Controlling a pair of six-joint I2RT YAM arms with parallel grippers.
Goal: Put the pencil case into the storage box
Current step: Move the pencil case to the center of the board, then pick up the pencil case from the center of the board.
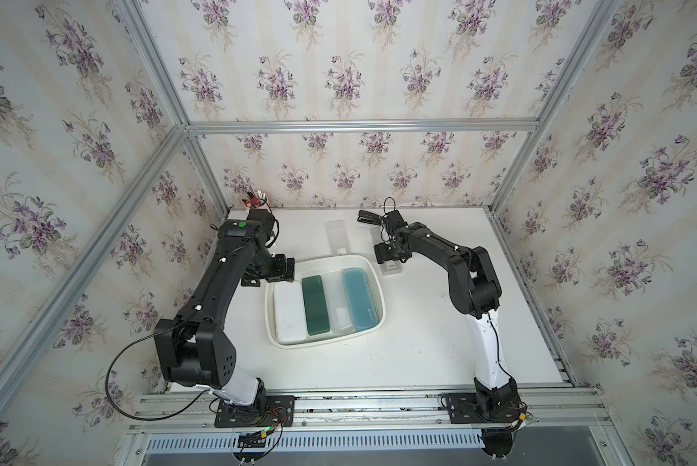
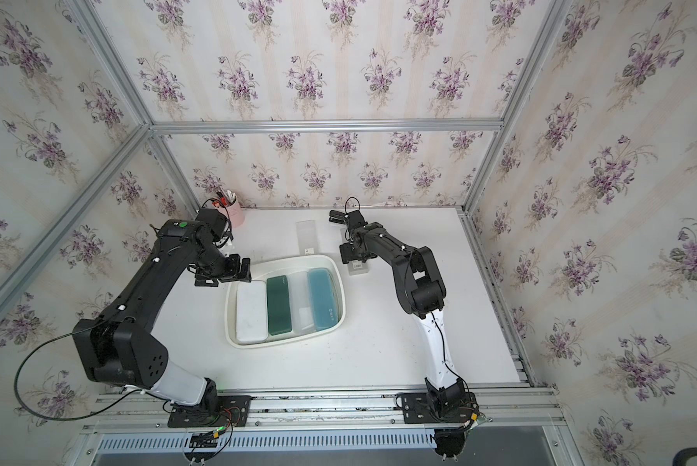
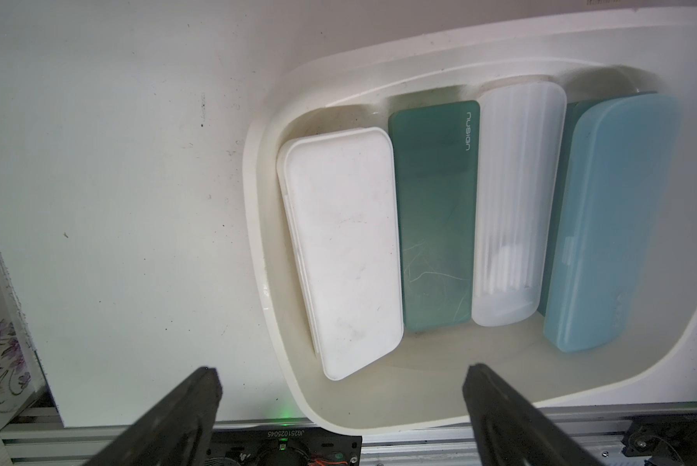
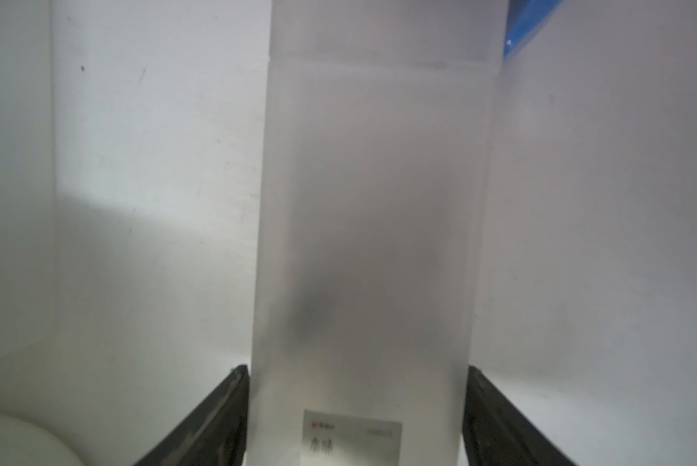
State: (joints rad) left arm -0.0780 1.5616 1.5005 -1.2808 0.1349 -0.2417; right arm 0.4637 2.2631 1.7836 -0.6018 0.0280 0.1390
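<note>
A frosted, see-through pencil case (image 4: 371,210) with a barcode label lies flat on the white table, just right of the storage box's far corner. My right gripper (image 4: 357,369) is shut on it, one finger against each long side. In both top views its labelled end (image 1: 391,268) (image 2: 358,269) and part of its far end show past that gripper (image 1: 388,254). The storage box (image 1: 322,342) (image 3: 254,226) is a shallow white tub holding a white, a dark green, a frosted and a blue case side by side. My left gripper (image 3: 343,371) (image 1: 284,268) hangs open and empty over the tub's far left corner.
Another clear case (image 1: 338,236) lies on the table behind the tub. A pink pen cup (image 2: 234,212) stands at the back left corner behind the left arm. A black stapler (image 1: 369,218) lies at the back, beside the right wrist. Metal frame rails border the table.
</note>
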